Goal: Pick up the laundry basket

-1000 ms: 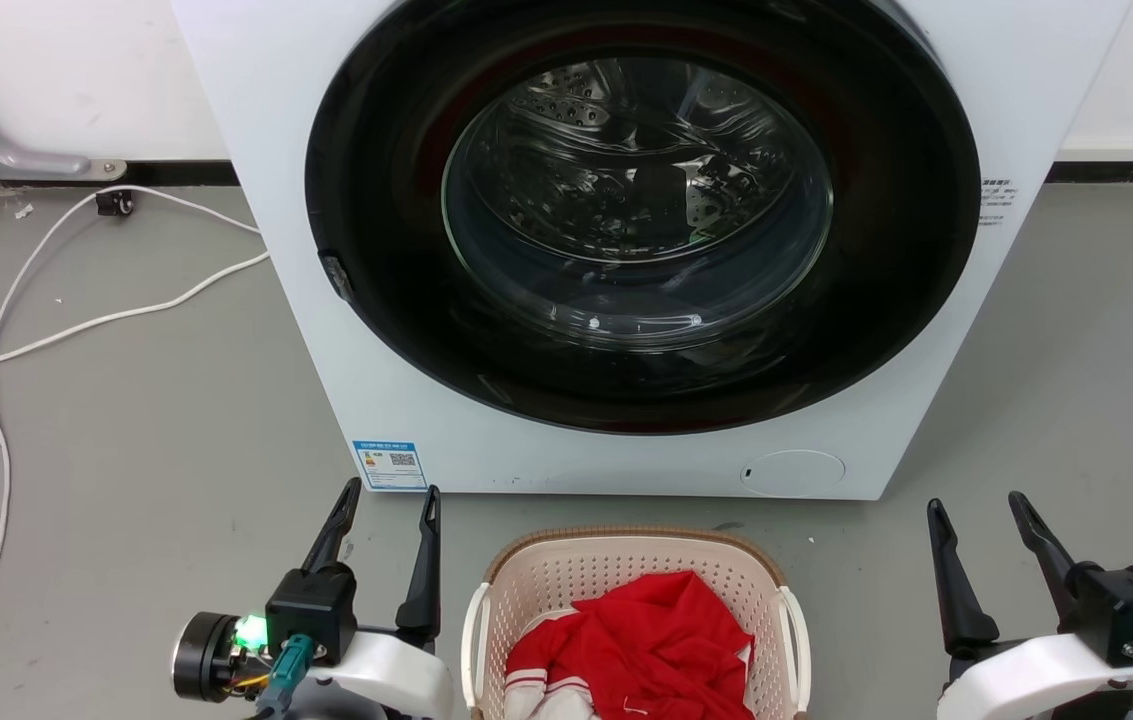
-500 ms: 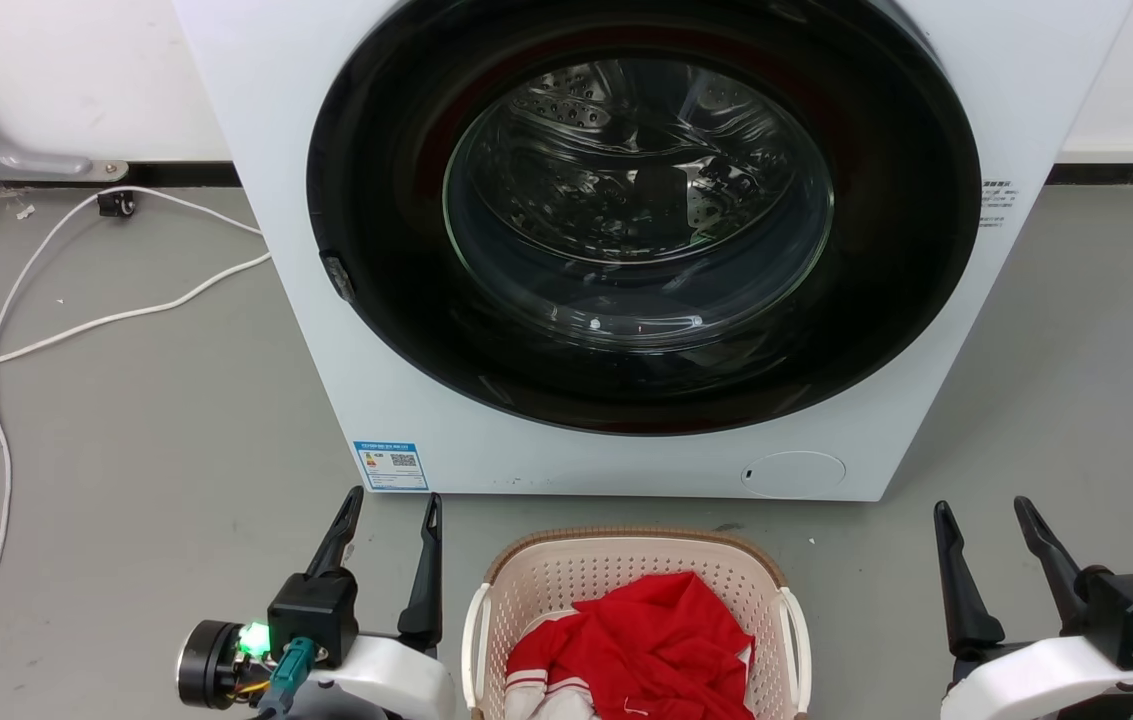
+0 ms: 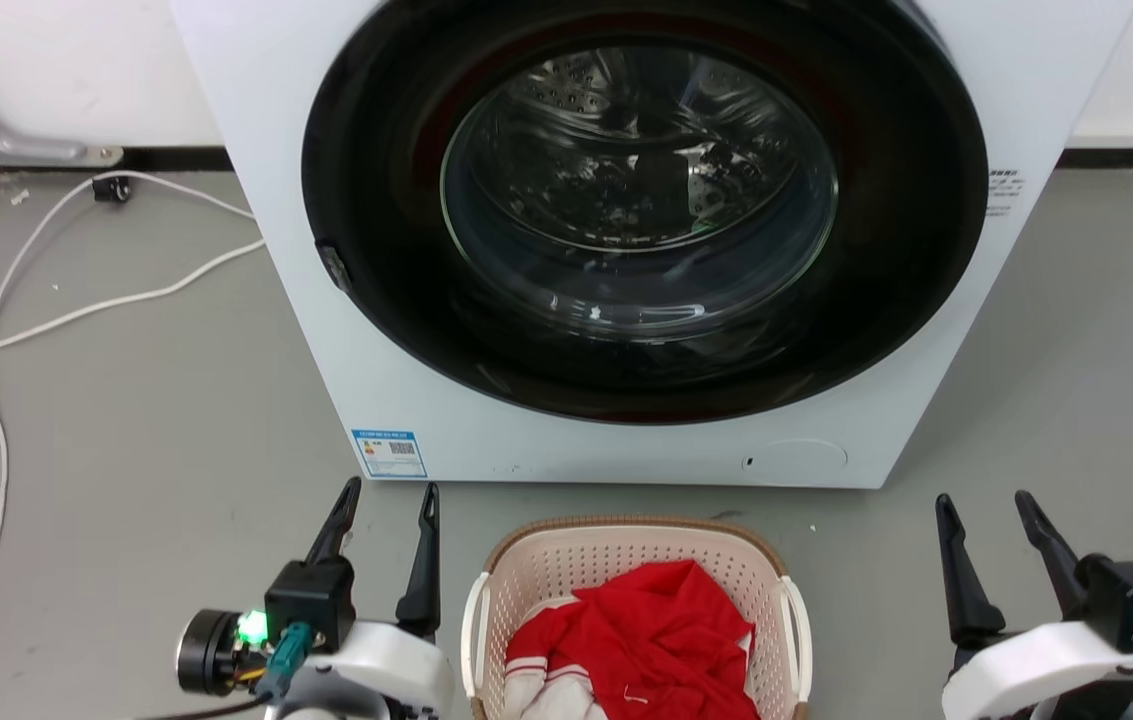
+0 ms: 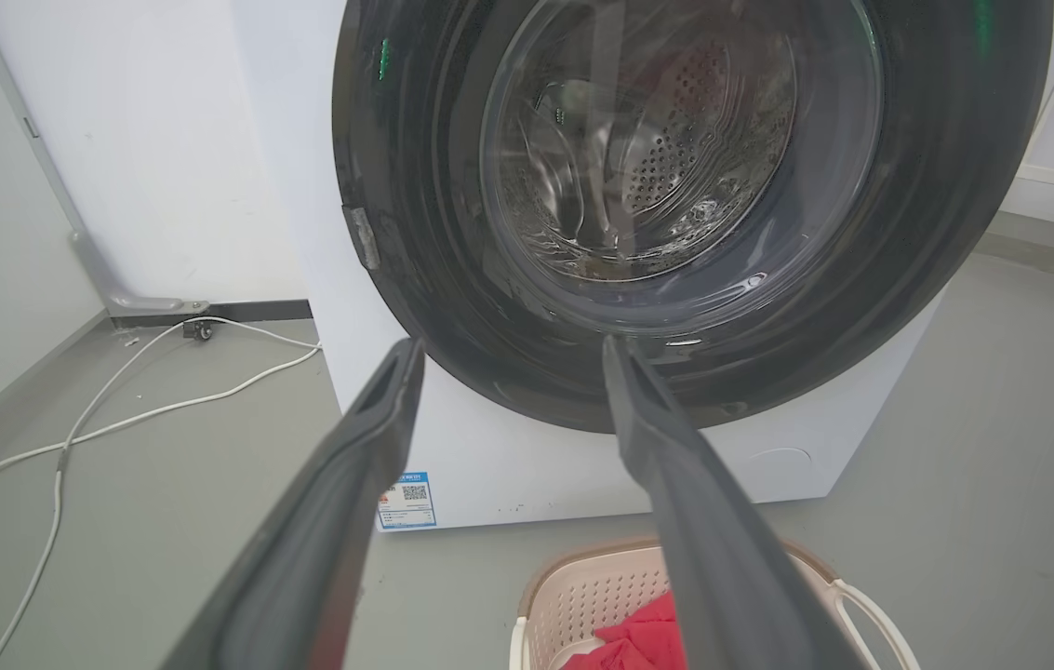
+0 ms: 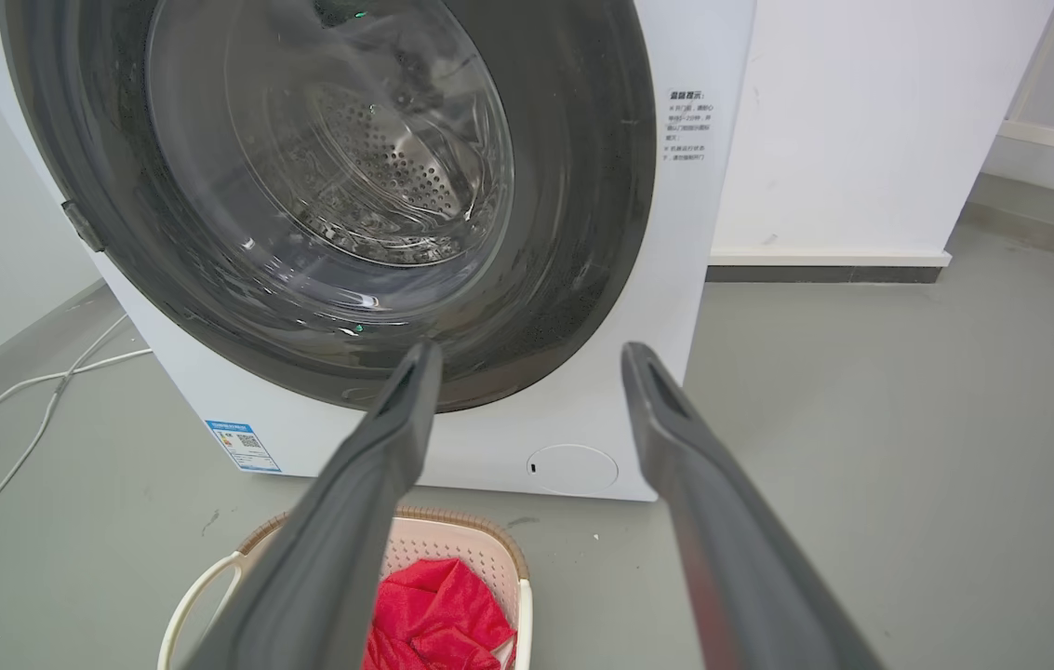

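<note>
Left claw point(image 3: 393, 487): fingers spread wide, nothing between them, hovering above the floor point(image 3: 126, 450) just left of the laundry basket point(image 3: 566, 570) and not touching it. Tips point toward the washer point(image 3: 526, 450).

Right claw point(image 3: 983, 497): also wide and holding nothing, fingers pointing the same way. It is well apart from the basket's right side.

Basket stands upright on the floor between the two claws, near the washer's front panel with a strip of bare floor between them. Its rounded far end, with brown rim, faces the washer. One white handle point(image 3: 471, 620) is on its left side and the other handle point(image 3: 796, 620) on its right. The near part is cut off by the head view's bottom edge, so I cannot tell its long axis.

Red garment point(image 3: 656, 640) is heaped inside. White cable point(image 3: 76, 315) trails over the floor by the left wall.
</note>
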Robot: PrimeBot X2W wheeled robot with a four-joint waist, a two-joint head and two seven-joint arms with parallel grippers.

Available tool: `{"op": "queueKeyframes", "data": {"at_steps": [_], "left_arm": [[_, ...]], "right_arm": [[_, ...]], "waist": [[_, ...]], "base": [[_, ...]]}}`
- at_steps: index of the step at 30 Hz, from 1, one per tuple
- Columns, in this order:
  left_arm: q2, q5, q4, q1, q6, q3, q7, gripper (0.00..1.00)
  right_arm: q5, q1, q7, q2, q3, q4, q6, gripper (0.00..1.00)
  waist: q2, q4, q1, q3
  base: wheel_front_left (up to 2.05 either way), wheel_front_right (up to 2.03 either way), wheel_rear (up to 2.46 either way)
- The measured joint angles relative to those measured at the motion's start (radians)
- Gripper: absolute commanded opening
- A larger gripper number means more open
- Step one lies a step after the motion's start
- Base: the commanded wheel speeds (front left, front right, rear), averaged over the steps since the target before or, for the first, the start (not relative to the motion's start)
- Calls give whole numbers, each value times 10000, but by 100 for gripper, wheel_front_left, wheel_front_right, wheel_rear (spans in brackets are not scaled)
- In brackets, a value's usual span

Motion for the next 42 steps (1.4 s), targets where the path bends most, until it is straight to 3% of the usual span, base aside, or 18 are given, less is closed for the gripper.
{"op": "queueKeyframes", "data": {"at_steps": [13, 24, 32, 42], "left_arm": [[84, -337, 1827, -2551, -518, -21, 506, 100], [244, -947, 4648, -4472, -1151, -284, 1482, 100], [514, -1615, 6510, -5501, -1361, -846, 2403, 100], [1091, -3162, 7670, -6575, -1365, -2209, 3452, 100]], "right_arm": [[349, -1526, 1193, 6, -439, 1231, 0, 100], [545, -3009, 2610, 8, 255, 3394, 0, 100], [832, -4500, 2740, -8, 1053, 5315, 0, 100], [1166, -6425, 2502, -33, 1898, 7829, 0, 100]], "waist": [[0, -113, 1, 1666], [0, -272, 2, 3683], [0, -503, 2, 4843], [0, -751, 2, 6089]], "base": [[0, 0, 0], [0, 0, 0], [0, 0, 0], [0, 0, 0]]}}
